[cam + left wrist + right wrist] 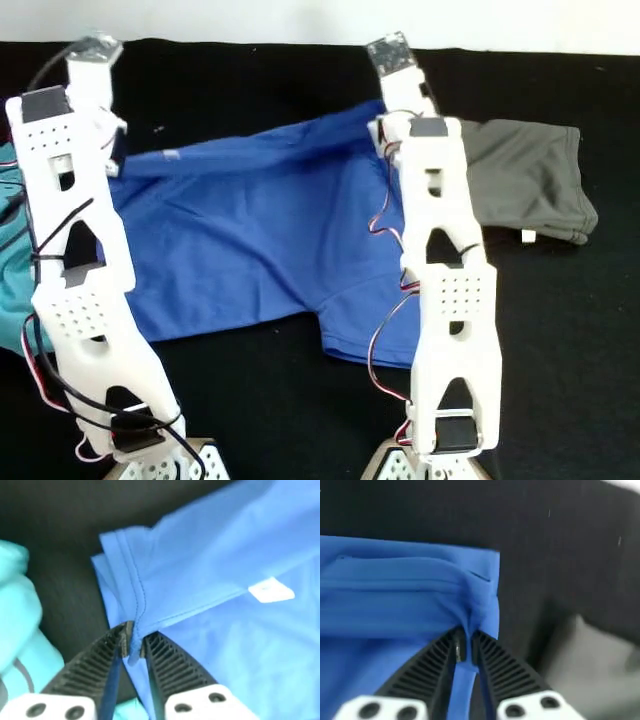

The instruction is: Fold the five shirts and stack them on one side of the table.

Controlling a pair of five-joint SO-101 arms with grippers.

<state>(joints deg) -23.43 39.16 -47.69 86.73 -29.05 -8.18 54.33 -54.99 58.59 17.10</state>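
Black table [560, 340]: blue shirt [250, 230] spread across centre of high view. Left claw [134, 640] closed tight on its hem, upper left; right claw [465, 642] closed tight on its edge, upper centre. Grey shirt [525, 180] upper right, teal shirt [8, 260] left edge

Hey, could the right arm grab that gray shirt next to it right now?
Probably not yet: the right gripper is shut on the blue shirt's edge. The gray shirt lies close beside that arm with nothing on top, so the way looks free once it lets go.
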